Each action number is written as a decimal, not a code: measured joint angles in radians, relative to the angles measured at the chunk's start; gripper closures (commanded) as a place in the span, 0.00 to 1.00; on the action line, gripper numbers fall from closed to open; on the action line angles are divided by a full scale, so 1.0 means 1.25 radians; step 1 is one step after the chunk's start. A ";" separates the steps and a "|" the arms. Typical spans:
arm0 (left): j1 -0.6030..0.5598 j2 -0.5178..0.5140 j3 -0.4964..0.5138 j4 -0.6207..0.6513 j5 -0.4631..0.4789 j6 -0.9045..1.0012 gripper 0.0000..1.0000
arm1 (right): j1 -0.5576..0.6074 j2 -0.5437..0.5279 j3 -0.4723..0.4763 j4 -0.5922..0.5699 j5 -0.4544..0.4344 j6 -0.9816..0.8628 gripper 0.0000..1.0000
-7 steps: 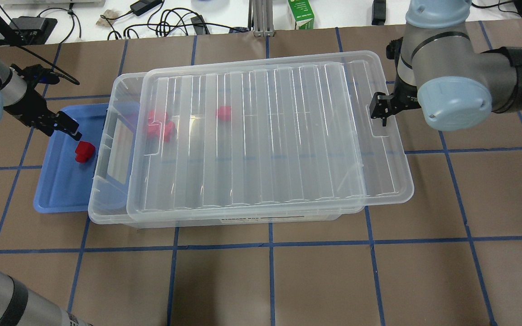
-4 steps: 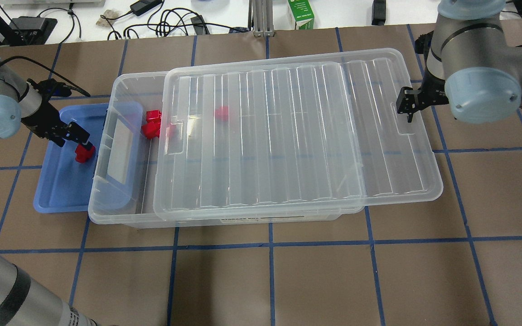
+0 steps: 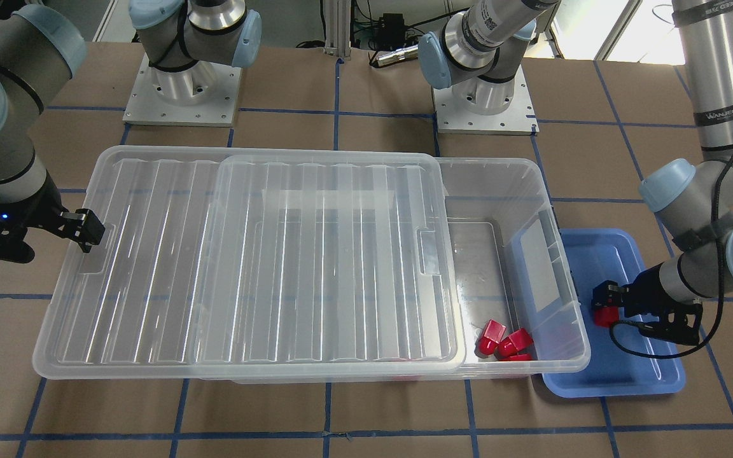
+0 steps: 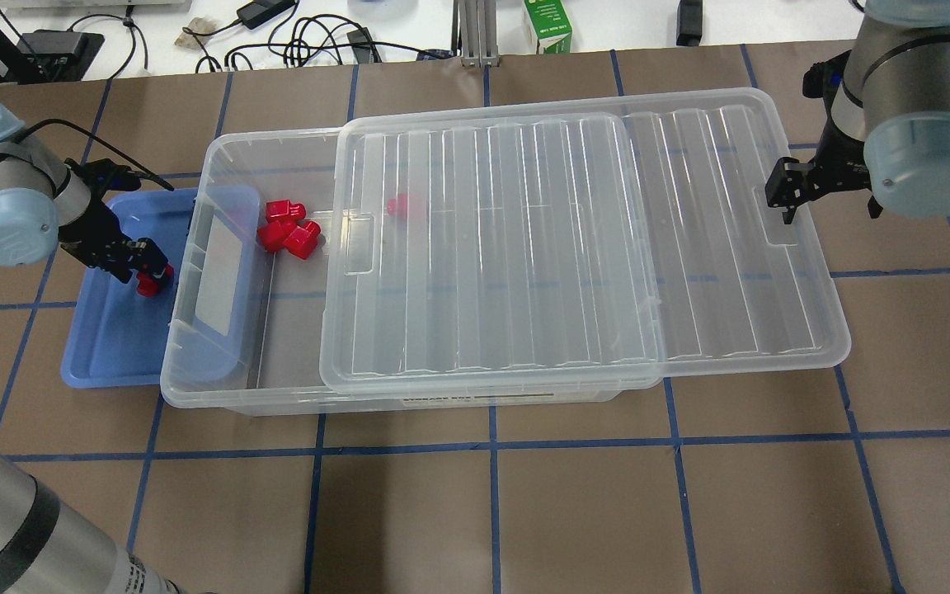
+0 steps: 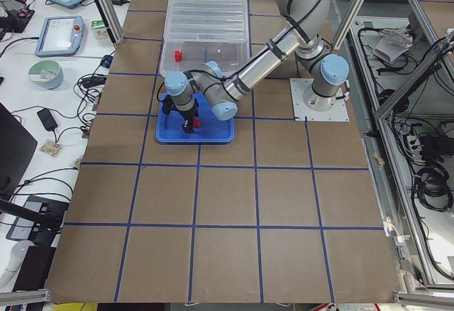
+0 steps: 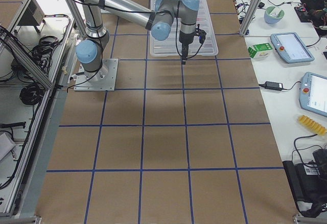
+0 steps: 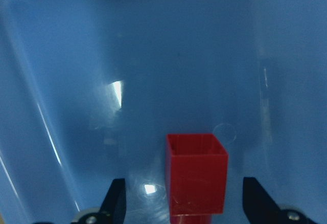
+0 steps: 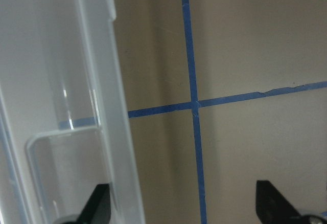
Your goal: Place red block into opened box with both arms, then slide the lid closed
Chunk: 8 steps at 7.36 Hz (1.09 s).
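- While the red block (image 7: 196,173) lies in the blue tray (image 4: 104,346), just beside the left end of the box (image 4: 277,136), we log the left gripper (image 4: 148,271) low over it. Its fingers (image 7: 116,203) are spread, 1 on each side, neither touching.
- The right gripper (image 4: 787,194) sits at the right short end of the lid (image 4: 574,247), by the handle recess. Its fingers (image 8: 271,203) are parted, 1 inside the raised rim and 1 out over the counter (image 4: 491,511), gripping nothing.
- The lid covers most of the box and overhangs its right end. The uncovered strip is at the left end, next to the tray.
- Risk 1: the block is glossy, so we expect it could squirt out or tilt if the fingers meet it unevenly.
- Risk 2: a low carry could clip the box's thick rim, which stands between tray and opening.
- Risk 3: with so much overhang, an off-axis push could skew the lid and jam it on the rim.
- Room: a cluster of red pieces (image 4: 289,231) fills the far part of the strip, and we see bare floor on the robot's side. Another red piece (image 4: 403,206) lies under the lid.
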<state>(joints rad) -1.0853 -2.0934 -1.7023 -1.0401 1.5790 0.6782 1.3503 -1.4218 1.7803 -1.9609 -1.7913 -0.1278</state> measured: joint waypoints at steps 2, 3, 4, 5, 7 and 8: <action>-0.014 0.015 0.017 0.004 0.026 -0.003 1.00 | -0.013 -0.005 -0.002 0.001 -0.001 -0.014 0.00; -0.029 0.034 0.046 -0.024 0.046 -0.004 1.00 | -0.021 -0.012 -0.002 0.004 -0.002 -0.016 0.00; -0.041 0.061 0.097 -0.102 0.054 -0.007 1.00 | -0.029 -0.017 0.000 0.006 -0.002 -0.016 0.00; -0.063 0.092 0.171 -0.218 0.054 -0.032 1.00 | -0.033 -0.019 0.001 0.007 -0.002 -0.016 0.00; -0.171 0.141 0.250 -0.363 0.054 -0.205 1.00 | -0.034 -0.024 -0.005 0.011 0.010 -0.016 0.00; -0.237 0.162 0.245 -0.382 0.053 -0.290 1.00 | -0.033 -0.040 -0.011 0.013 0.039 -0.016 0.00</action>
<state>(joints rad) -1.3817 -1.8914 -1.3957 -1.5176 1.6457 0.3155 1.3095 -1.4711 1.7672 -1.9450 -1.7427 -0.1473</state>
